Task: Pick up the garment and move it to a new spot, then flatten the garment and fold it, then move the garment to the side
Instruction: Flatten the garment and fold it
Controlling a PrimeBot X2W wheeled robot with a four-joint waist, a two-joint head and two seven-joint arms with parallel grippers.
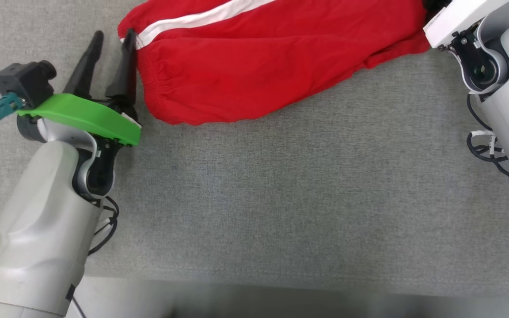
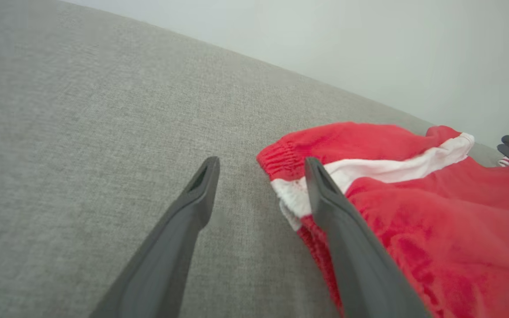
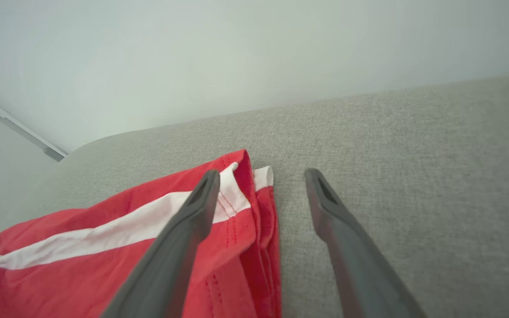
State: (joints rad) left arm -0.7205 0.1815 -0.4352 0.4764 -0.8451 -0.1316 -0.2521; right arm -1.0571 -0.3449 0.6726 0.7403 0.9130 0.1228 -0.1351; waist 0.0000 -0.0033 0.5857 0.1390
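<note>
At the left, the left pincer [image 1: 114, 33] sits low over the grey bench [image 1: 281, 198] under its green cover [image 1: 86, 117], its two dark fingers apart and holding nothing; the outer finger stands over bare bench, the inner one lies right at the gathered waistband [image 2: 281, 154], though I cannot tell whether it touches the cloth; that straddle of the edge suits a pincer placed to let go of a corner or to take it up.

Across the far middle of the bench lies the red garment [image 1: 259, 66], stretched sideways between the two arms, its white stripe [image 1: 201, 17] running along its length; it looks fairly flat, with soft creases near the waistband, and seems doubled over itself, since stacked layers show at the hem [image 3: 263, 212]; by my reading the flattening is largely done and the folding is under way, with the move to the side not yet made.

At the right, the right pincer [image 3: 262, 174] mirrors its partner; its fingers are spread wide and empty, one over the stripe's end at the hem, the other over bare bench just beside the cloth; working both ends at once probably keeps the length taut and straight; a further fold would call for each pincer to close on its own end, catching all layers so none slips.
</note>
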